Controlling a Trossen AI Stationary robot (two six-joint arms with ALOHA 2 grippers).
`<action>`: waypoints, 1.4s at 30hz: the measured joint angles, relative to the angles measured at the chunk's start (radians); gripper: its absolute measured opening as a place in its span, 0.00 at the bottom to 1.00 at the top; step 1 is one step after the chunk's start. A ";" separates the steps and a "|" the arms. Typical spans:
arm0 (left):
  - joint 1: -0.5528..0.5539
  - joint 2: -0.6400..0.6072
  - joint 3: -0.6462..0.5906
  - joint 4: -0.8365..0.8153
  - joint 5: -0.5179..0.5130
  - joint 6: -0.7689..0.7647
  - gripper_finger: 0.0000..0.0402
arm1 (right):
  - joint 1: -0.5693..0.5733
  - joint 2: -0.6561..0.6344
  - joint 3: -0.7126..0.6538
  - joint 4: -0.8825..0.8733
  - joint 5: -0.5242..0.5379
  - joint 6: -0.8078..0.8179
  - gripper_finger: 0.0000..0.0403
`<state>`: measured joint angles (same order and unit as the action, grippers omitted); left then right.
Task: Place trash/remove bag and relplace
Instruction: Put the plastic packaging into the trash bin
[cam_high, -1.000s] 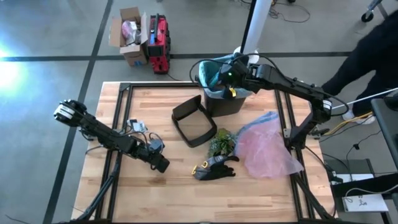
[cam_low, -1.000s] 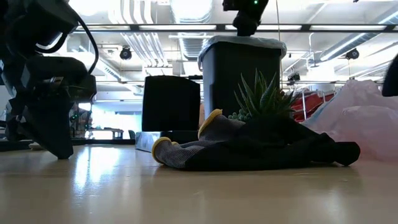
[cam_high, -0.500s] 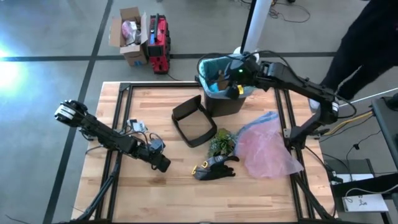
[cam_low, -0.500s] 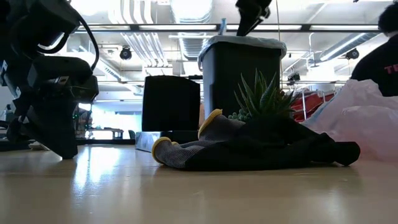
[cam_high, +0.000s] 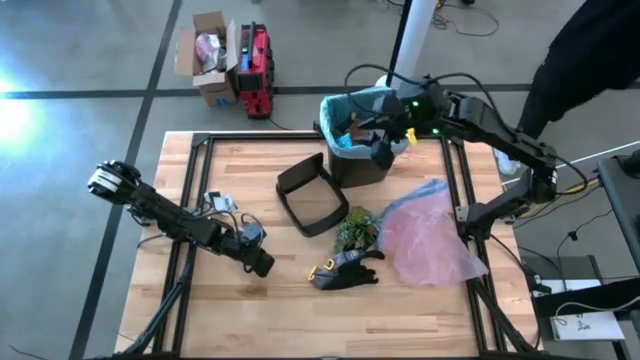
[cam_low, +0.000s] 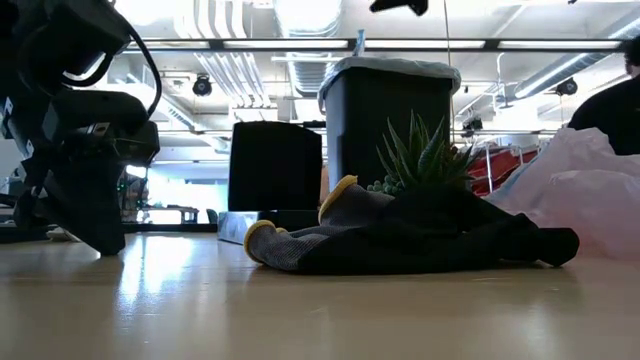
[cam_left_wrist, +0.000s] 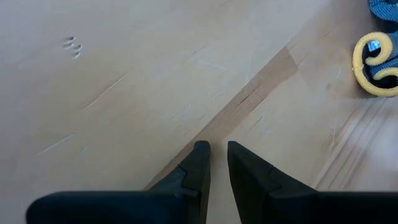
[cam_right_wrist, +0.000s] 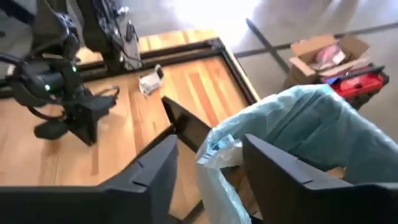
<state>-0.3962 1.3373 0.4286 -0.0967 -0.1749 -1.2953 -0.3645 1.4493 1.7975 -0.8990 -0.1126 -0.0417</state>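
Wooden table, right hand apart over teal bag, left hand nearly together, no legible writing

bin bottom hidden behind the plant, glove cut off at the edge, person partly hidden behind pink bag

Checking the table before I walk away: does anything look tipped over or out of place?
Yes. The bin's black lid frame lies mid-table, flap raised, beside the upright lined bin. A glove and plant tuft lie loose nearby.
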 joint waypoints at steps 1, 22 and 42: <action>0.001 0.000 0.000 0.000 0.000 0.000 0.11 | 0.000 0.010 -0.004 0.000 0.000 -0.004 0.36; 0.003 0.000 -0.001 0.008 -0.001 -0.040 0.11 | -0.114 0.124 -0.020 -0.105 0.192 -0.049 0.00; 0.003 0.000 -0.003 0.010 -0.002 -0.021 0.11 | -0.255 0.011 -0.019 -0.197 -0.227 0.023 0.01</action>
<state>-0.3931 1.3373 0.4254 -0.0871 -0.1768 -1.3161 -0.6197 1.4608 1.7785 -1.0957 -0.3393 -0.0186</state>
